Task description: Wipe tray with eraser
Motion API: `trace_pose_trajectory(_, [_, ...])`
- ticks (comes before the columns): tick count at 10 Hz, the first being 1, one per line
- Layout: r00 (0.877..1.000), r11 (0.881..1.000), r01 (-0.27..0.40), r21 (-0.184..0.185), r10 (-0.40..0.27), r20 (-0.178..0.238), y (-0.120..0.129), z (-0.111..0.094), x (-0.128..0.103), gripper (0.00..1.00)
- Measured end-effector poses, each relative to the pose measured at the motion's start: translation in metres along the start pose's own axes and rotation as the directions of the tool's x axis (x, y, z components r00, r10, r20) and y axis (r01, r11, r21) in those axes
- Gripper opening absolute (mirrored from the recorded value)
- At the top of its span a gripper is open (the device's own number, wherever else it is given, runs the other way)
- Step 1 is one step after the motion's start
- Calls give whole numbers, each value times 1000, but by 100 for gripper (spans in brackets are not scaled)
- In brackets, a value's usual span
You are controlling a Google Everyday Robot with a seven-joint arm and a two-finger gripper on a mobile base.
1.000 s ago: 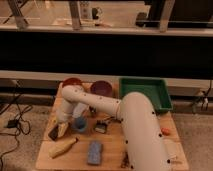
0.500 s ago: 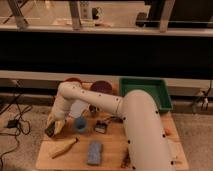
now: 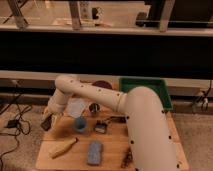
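Note:
The green tray [image 3: 150, 86] stands at the back right of the wooden table, its left part hidden behind my arm. My arm reaches across the table to the left and bends down. My gripper [image 3: 48, 119] hangs at the table's left edge, far from the tray. A small black block, the eraser [image 3: 46, 124], is right at the gripper's tip. It is held.
A dark red bowl [image 3: 102, 85] sits behind the arm. A blue cup [image 3: 80, 123], a small metal cup [image 3: 93, 108], a white item [image 3: 75, 107], a blue-grey sponge [image 3: 94, 151] and a wooden brush [image 3: 62, 147] lie on the table [image 3: 112, 147]. Cables lie on the floor at left.
My gripper and forearm have moved up, with the black block. The other objects have not moved.

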Motion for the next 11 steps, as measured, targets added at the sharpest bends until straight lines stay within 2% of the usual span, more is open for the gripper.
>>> trace_pose_trajectory(2, [1000, 1000, 26, 15, -26, -18, -9, -16, -9, 4])
trace_pose_trajectory(8, [999, 999, 26, 18, -26, -23, -8, -18, -7, 4])
trace_pose_trajectory(9, [999, 999, 33, 33, -32, -30, -13, -21, -9, 4])
trace_pose_trajectory(11, [997, 994, 41, 100, -35, -64, -23, -51, -10, 4])
